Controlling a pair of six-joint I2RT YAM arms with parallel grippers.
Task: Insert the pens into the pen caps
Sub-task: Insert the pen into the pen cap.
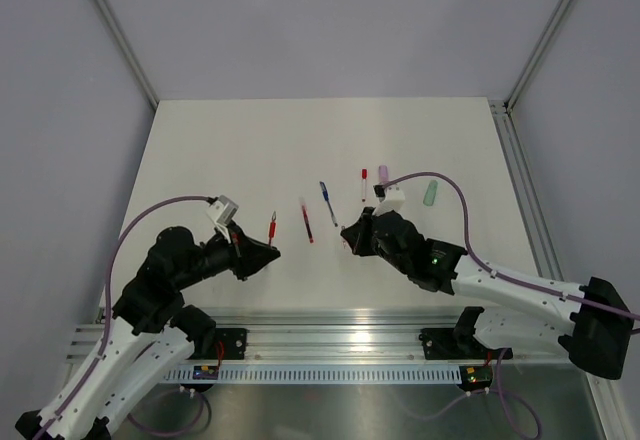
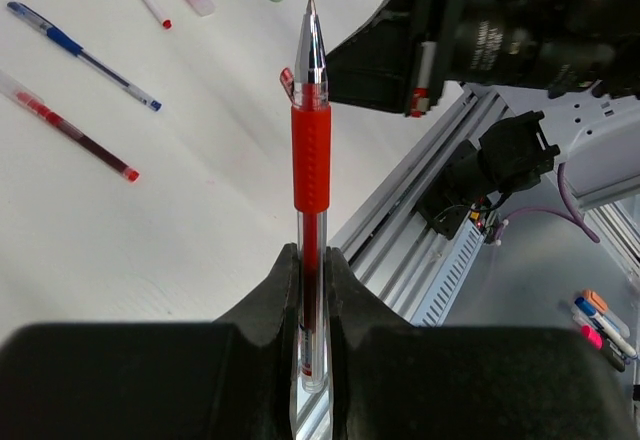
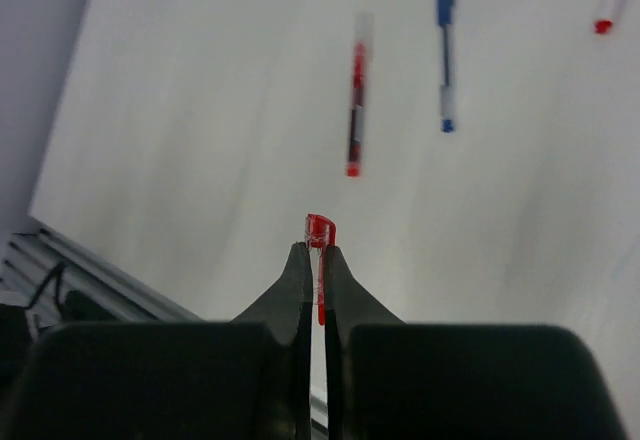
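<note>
Bearing pens (image 1: 307,222), white table (image 1: 200,160) (grey walls (image 1: 60,110))

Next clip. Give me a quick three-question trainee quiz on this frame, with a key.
1. What does the left gripper hold? A) a blue pen B) the red pen C) nothing
2. True or false: the held pen's tip is already capped.
3. Fill in: the right gripper is shut on a ____ cap.
Key: 1 B; 2 false; 3 red.
</note>
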